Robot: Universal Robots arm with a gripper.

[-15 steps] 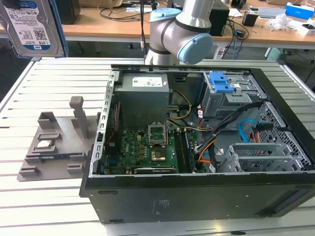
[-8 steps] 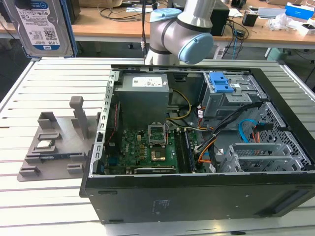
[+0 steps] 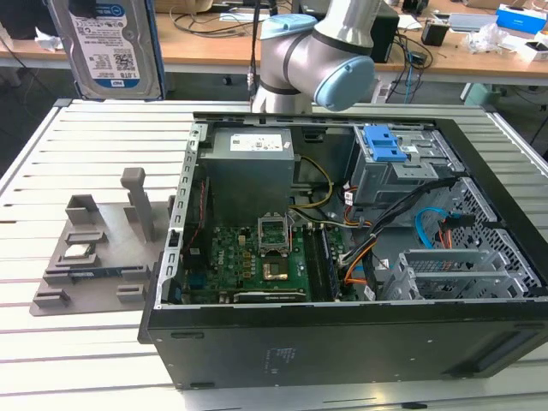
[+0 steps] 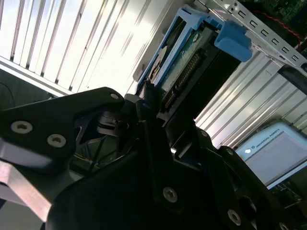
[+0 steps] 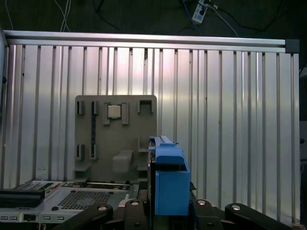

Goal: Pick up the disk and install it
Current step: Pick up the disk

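One flat silver metal hard disk (image 3: 103, 43) in blue plastic carrier frame, white barcode label (image 3: 116, 58) facing out, aloft at eleven o'clock in the exterior view, pinched by black gripper (image 4: 163, 108), grey-and-blue robot arm (image 3: 318, 53) bent at twelve o'clock.

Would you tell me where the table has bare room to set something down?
The table is bare at the exterior view's left, in front of and beyond the fixture. The case is crowded with cables. The gripper holds the disk.
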